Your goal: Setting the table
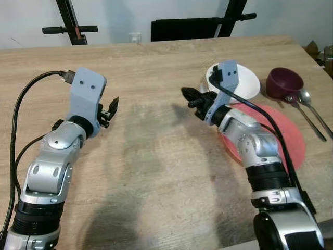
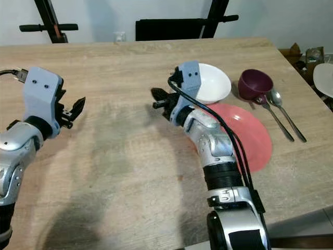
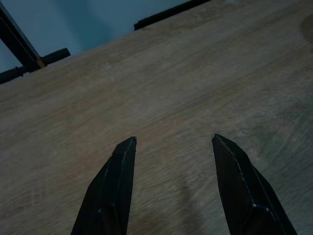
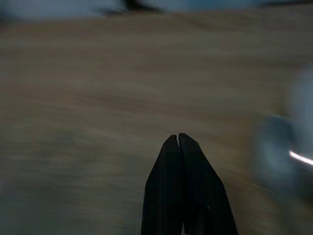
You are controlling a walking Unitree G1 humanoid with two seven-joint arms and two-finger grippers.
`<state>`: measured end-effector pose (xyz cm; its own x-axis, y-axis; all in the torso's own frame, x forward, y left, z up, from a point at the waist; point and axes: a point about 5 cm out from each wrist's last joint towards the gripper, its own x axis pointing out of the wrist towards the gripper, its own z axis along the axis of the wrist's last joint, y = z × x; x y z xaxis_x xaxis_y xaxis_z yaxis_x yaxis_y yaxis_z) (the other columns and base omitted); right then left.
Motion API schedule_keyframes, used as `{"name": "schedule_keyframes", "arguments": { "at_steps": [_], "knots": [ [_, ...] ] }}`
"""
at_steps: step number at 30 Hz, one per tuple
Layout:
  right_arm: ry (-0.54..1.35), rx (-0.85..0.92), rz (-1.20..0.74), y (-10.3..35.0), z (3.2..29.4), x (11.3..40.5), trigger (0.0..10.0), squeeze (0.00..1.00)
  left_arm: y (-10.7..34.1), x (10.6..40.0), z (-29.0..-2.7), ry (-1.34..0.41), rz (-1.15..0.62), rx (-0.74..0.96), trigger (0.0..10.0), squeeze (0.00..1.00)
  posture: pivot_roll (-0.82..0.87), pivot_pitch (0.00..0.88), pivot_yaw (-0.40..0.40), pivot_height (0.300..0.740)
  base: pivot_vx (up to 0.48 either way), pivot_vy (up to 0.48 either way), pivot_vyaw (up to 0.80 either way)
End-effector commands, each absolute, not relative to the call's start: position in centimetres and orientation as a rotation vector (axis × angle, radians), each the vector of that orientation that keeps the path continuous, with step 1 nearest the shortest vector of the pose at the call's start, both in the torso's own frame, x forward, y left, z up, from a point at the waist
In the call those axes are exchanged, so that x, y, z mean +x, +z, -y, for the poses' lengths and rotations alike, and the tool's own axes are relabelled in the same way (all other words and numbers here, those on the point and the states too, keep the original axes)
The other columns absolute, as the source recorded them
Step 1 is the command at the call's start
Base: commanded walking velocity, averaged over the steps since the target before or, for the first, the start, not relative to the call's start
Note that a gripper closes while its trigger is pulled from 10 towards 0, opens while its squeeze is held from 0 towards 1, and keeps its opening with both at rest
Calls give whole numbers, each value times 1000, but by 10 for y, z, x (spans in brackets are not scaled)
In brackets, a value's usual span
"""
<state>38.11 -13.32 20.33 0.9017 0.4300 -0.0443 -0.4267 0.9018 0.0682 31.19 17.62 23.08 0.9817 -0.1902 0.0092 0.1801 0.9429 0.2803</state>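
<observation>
Right pincer [image 1: 185,92] closed over wooden table [image 1: 156,156], pale wall [image 1: 119,15] behind

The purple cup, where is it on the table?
The purple cup sits on the robot's right, between the white bowl and the spoon, just beyond the pink plate.

Beyond the far table edge we see a black chair back [image 1: 184,28] flanked by two black stands [image 1: 70,23].
</observation>
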Motion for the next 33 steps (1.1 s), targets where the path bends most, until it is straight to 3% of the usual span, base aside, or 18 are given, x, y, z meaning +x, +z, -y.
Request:
{"name": "schedule_keyframes", "arguments": {
  "at_steps": [1,14,15,24,30,31,32,33],
  "knots": [
    [375,39,-118,188,141,382,10000,1000,226,311,-175,-188,17,289,10000,0,-16,143,13,740,0,0,0],
    [339,113,-259,161,146,381,10000,1000,227,312,-176,-192,17,293,10000,0,-9,144,17,740,0,0,0],
    [344,116,-272,158,144,382,10000,0,227,312,-176,-192,17,293,10000,0,-9,144,19,740,0,0,0],
    [249,95,-352,143,144,388,10000,0,228,311,-177,-189,18,295,10000,0,-2,146,19,740,0,0,0],
    [313,145,-402,131,134,384,10000,0,228,311,-178,-185,16,295,10000,0,-1,146,18,740,0,0,0],
    [322,153,-411,128,132,384,7098,0,228,311,-178,-186,16,295,10000,0,1,148,21,740,0,0,0],
    [325,162,-417,126,131,383,3059,0,228,311,-178,-186,16,295,10000,0,1,148,21,740,0,0,0],
    [333,167,-422,124,129,382,0,0,228,311,-178,-187,16,295,10000,0,1,148,21,740,0,0,0]
  ]
}}
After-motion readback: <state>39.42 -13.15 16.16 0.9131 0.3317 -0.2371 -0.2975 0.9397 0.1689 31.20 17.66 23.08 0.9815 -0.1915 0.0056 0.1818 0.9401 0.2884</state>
